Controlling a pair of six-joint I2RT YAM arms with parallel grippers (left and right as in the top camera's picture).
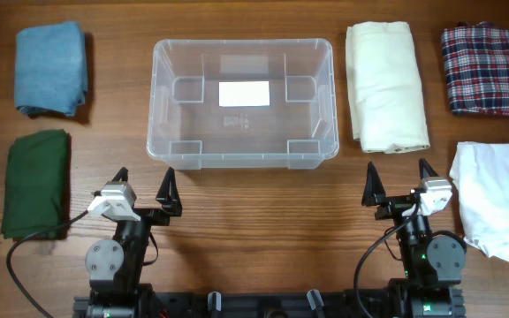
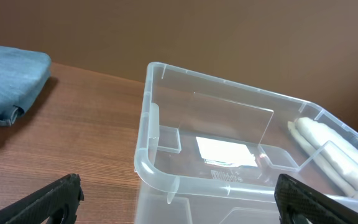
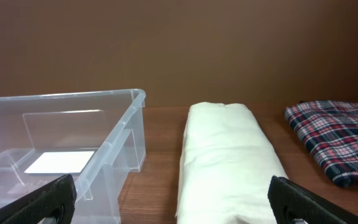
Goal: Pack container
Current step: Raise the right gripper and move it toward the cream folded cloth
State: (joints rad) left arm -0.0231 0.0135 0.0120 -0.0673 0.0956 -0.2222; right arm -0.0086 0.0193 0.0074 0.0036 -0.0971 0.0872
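Setup: container (image 1: 237,128) stands upright at the middle of the worktop (image 1: 254,230), toward 12 o'clock. Nothing inside it; only the white label shows on its base.

Stock around the container, all folded:
- blue cloth (image 1: 51,69) at 10 o'clock, well apart
- green cloth (image 1: 36,183) at 8 o'clock, well apart
- cream cloth (image 1: 385,84) at 3 o'clock, just beside the wall
- plaid cloth (image 1: 482,69) beyond the cream one, at 2 o'clock
- white cloth (image 1: 497,201) at 4 o'clock, looser fold

Arms: left tool (image 1: 144,177) sits at 7 o'clock of the container and right tool (image 1: 398,168) at 5 o'clock. Both are released, fingers spread wide, grasping nothing, near the front edge.

Step, as judged: the very start, since no item is packed and no pick has begun.

Next move, as judged: each arm has a cloth close on its own side, green for the left, white or cream for the right. A pick would need the spread fingers brought down over a folded edge and pinched through all layers, so the fold survives the lift over the rim.
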